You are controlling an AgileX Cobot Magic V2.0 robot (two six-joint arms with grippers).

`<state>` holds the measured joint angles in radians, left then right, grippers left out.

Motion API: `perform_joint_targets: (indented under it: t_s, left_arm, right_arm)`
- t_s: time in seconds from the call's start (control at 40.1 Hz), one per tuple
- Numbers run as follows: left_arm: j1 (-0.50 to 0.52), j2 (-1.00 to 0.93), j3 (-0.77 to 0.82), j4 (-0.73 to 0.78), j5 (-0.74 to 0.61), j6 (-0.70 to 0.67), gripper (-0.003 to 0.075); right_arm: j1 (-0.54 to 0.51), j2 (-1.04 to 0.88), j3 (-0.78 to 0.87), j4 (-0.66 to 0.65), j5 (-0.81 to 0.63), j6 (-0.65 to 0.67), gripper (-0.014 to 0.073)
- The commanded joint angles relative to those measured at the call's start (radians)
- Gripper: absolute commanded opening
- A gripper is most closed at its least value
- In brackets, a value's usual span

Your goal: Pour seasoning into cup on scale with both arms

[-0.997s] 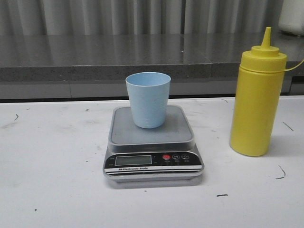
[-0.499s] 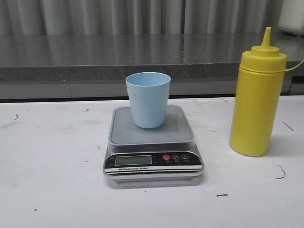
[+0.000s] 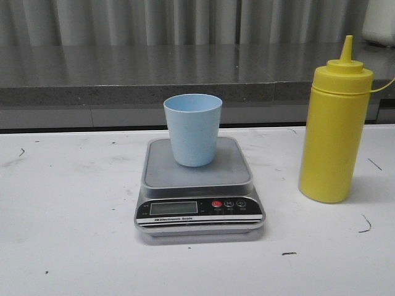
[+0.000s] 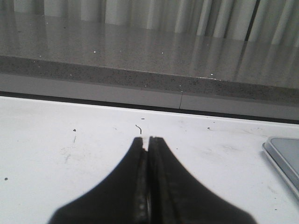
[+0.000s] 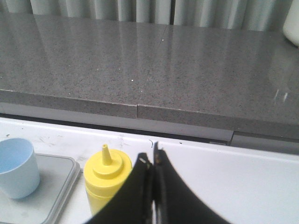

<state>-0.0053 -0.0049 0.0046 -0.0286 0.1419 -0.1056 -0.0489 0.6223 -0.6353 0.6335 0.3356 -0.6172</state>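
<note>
While nothing has shifted over the last second, you have: blue cup (image 3: 192,129) upright on scale (image 3: 197,185); yellow seasoning bottle (image 3: 333,132) right of scale; left claw (image 4: 148,140) and right claw (image 5: 153,161) closed, empty.

The front camera looks low and close across the white table (image 3: 74,246). Both wrist cameras face the grey stone counter (image 5: 187,70), sharing the silver digital scale (image 3: 199,185).

Light blue cup (image 3: 193,129): upright, open, centred on scale (image 3: 199,185) platform. Yellow squeeze bottle (image 3: 334,126): upright, uncapped nozzle, right of scale, well apart.
</note>
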Motion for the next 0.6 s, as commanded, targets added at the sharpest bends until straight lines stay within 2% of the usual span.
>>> perform_joint_targets:
  t_s: [0.0, 0.125, 0.175, 0.349, 0.399, 0.474, 0.573]
  left_arm:
    - [0.002, -0.018, 0.025, -0.008, -0.077, -0.008, -0.002]
    - [0.002, -0.018, 0.025, -0.008, -0.077, -0.008, -0.002]
    - [0.002, -0.018, 0.025, -0.008, -0.077, -0.008, -0.002]
    - [0.002, -0.018, 0.025, -0.008, -0.077, -0.008, -0.002]
    - [0.002, -0.018, 0.025, -0.008, -0.077, -0.008, -0.002]
    - [0.002, -0.018, 0.025, -0.008, -0.077, -0.008, -0.002]
    - [0.002, -0.018, 0.025, -0.008, -0.077, -0.008, -0.002]
  right_arm:
    - [0.038, -0.03, 0.0, -0.056, -0.108, -0.002, -0.0113]
    - [0.078, -0.109, 0.062, -0.171, -0.113, 0.025, -0.0113]
    - [0.082, -0.156, 0.107, -0.252, -0.117, 0.094, -0.0113]
    - [0.082, -0.309, 0.289, -0.576, -0.165, 0.525, -0.0113]
    - [0.082, -0.348, 0.339, -0.648, -0.186, 0.605, -0.0113]
    - [0.082, -0.405, 0.411, -0.696, -0.215, 0.648, -0.0113]
    - [0.082, -0.468, 0.487, -0.696, -0.228, 0.648, -0.0113]
